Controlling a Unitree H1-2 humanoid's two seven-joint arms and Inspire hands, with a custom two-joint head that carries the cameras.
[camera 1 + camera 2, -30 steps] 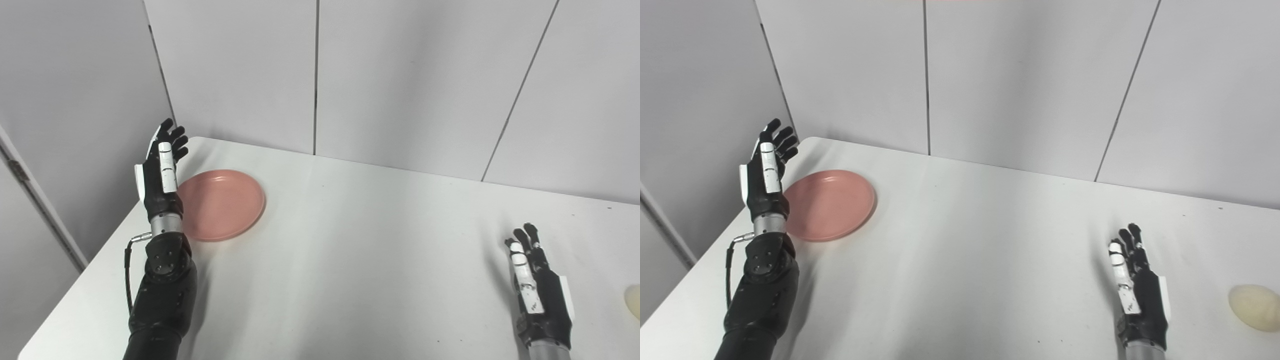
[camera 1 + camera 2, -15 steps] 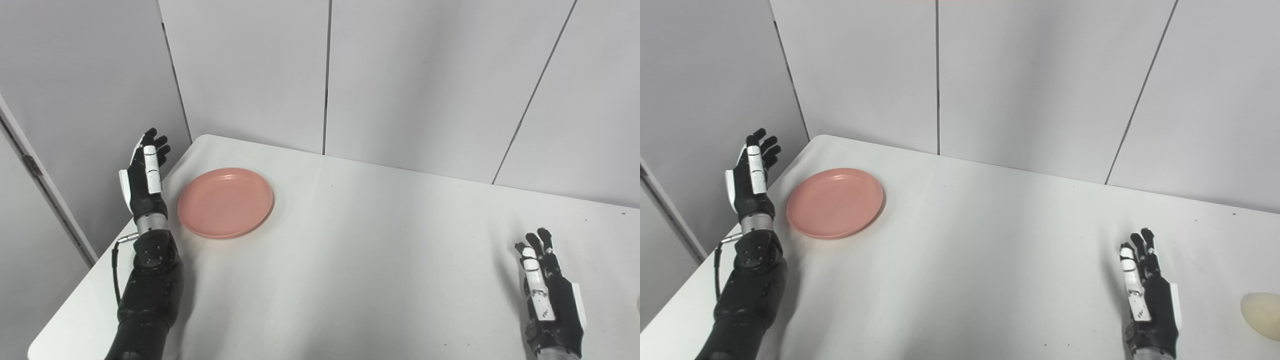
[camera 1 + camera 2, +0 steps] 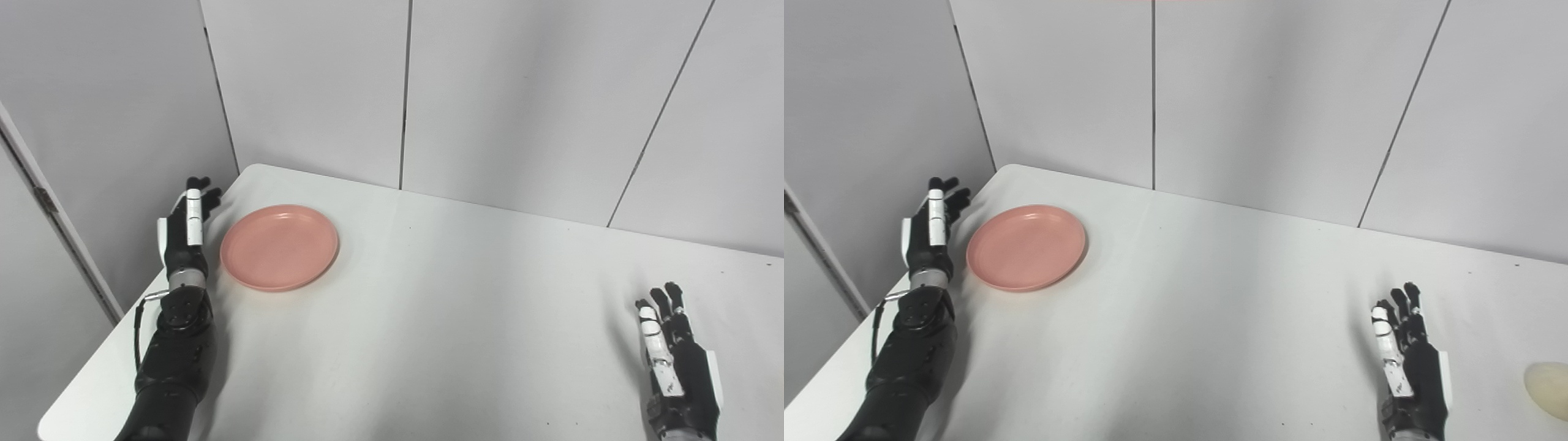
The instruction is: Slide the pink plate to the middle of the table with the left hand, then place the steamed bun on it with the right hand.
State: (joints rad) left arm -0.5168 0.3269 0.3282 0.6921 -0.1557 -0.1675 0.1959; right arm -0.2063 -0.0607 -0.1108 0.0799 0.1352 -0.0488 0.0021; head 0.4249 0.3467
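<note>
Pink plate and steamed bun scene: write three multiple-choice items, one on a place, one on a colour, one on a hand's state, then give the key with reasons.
1. Where does the pink plate lie on the table?
A. near its far left corner
B. in its middle
C. at its right edge

2. What colour is the steamed bun?
A. bright red
B. pale cream
C. dark green

3. How is the left hand just now?
A. shut on the plate
B. open, beside the plate
C. pressed flat on the bun

Key: 1 A, the plate sits by the far left corner, short of the middle. 2 B, the bun at the right edge of the right eye view looks pale cream. 3 B, the hand stands left of the plate's rim with fingers apart, holding nothing.
</note>
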